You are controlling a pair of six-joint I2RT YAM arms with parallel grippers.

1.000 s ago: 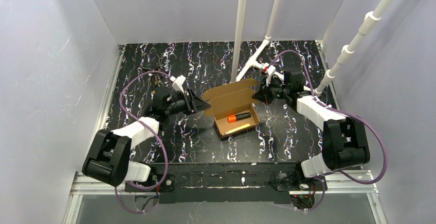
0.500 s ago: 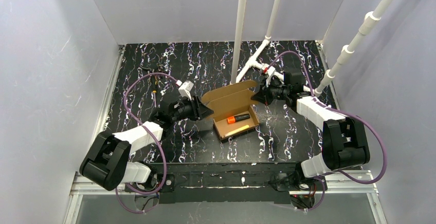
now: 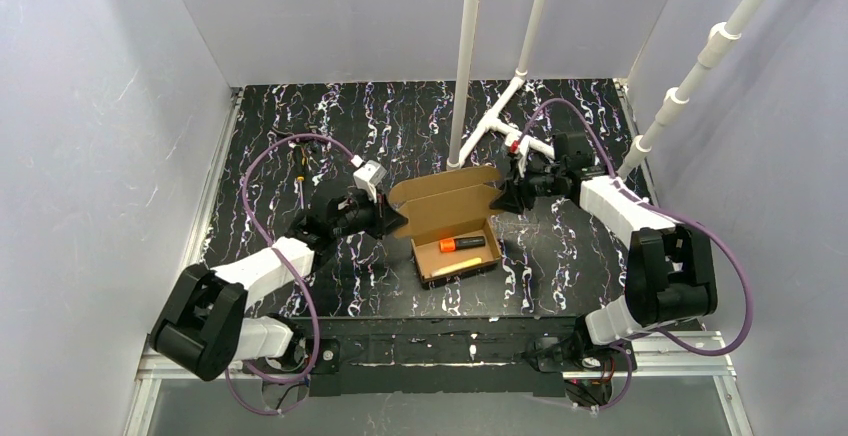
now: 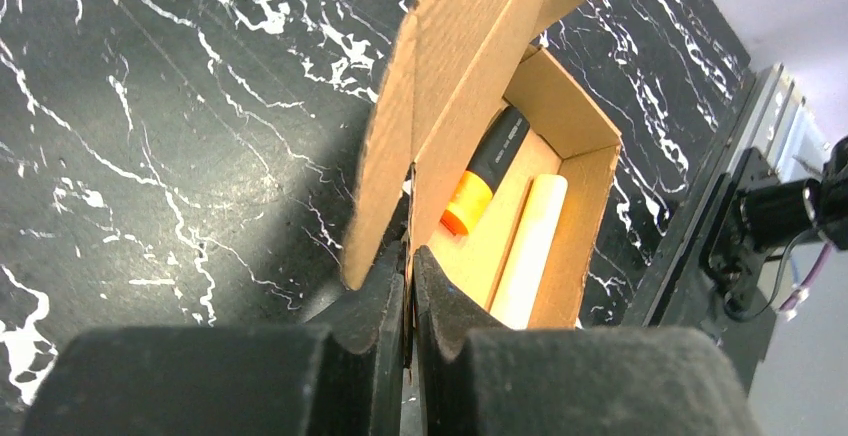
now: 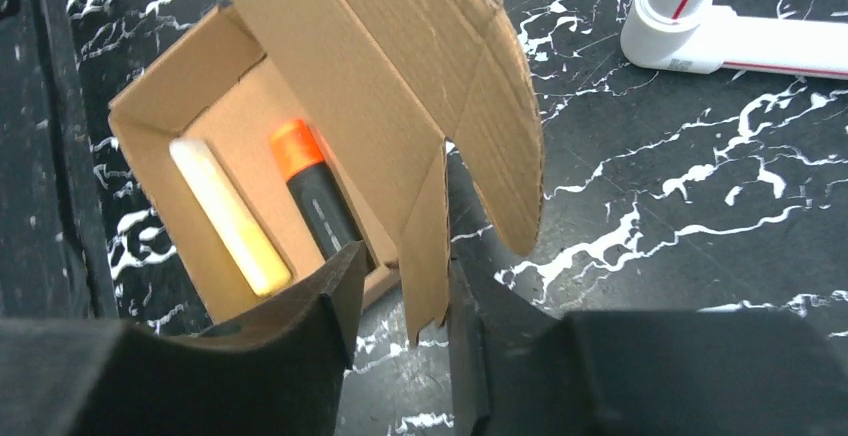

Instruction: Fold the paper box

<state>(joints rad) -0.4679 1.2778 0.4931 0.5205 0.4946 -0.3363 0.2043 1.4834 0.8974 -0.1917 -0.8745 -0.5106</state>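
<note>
The paper box is brown cardboard, half folded, in the middle of the black marbled table, with its lid standing up at the back. Inside lie an orange-and-black marker and a pale yellow stick. My left gripper is at the box's left end, shut on a thin side flap of the lid. My right gripper is at the right end. In the right wrist view its jaws stand apart, and the lid's right side flap hangs between the right gripper fingers, close to the right finger.
White pipes rise behind the box, and a tee fitting rests on the table just past the right gripper. The fitting's base shows in the right wrist view. Grey walls enclose three sides. A metal rail runs along the near edge.
My left gripper shut on the left flap. My right gripper opened off the right flap. The box shifted slightly and its lid now stands more upright.
</note>
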